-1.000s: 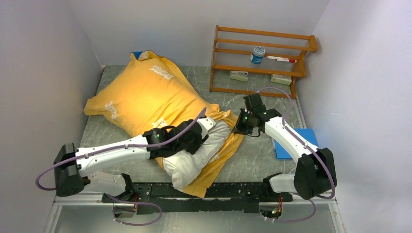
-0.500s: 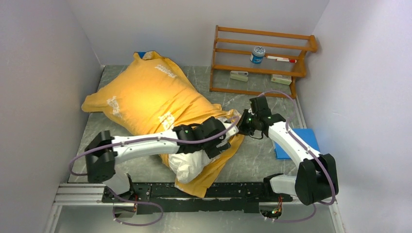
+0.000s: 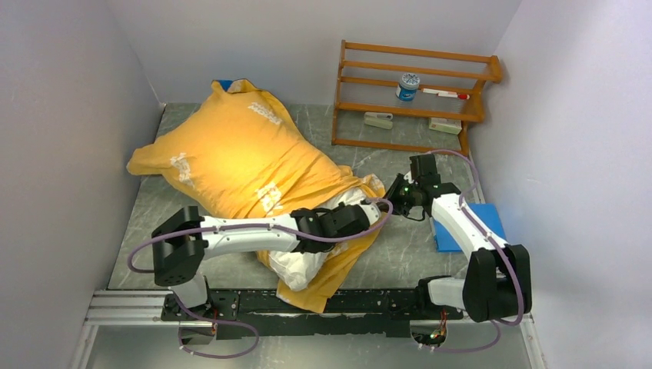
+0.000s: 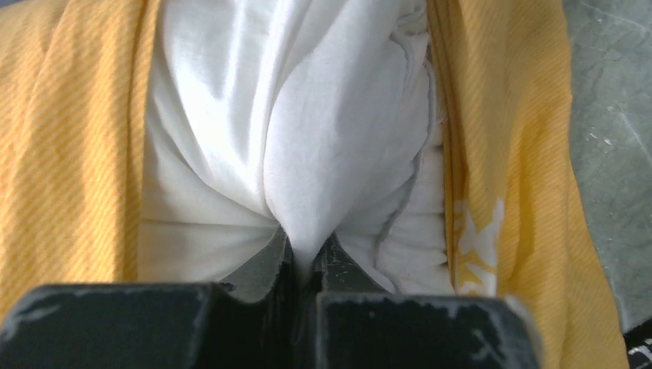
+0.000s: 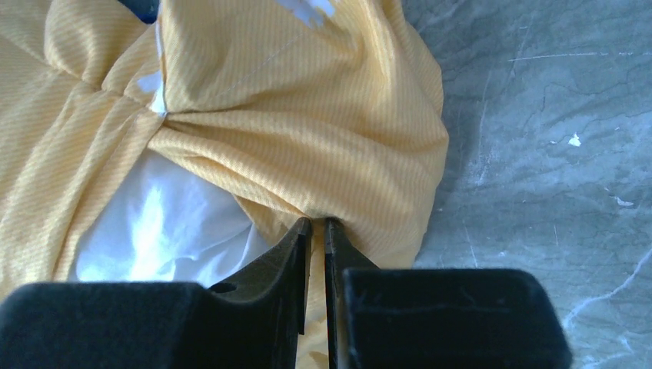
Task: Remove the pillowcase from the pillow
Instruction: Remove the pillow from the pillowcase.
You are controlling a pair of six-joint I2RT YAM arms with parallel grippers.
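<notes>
Most of pillow (image 3: pixel 301 267) is hidden inside pillowcase (image 3: pixel 238 154); only its white near end shows at the open mouth, partly under the L arm. Blue face is hidden, just a corner visible at far end. Bundle lies diag. on table (image 3: pixel 415 246), long axis far-left to near-right, mouth toward arm bases. L gripper (image 4: pixel 307 261) is pinched on a pillow fold; R gripper (image 5: pixel 317 227) is clamped on the pillowcase edge.
</notes>
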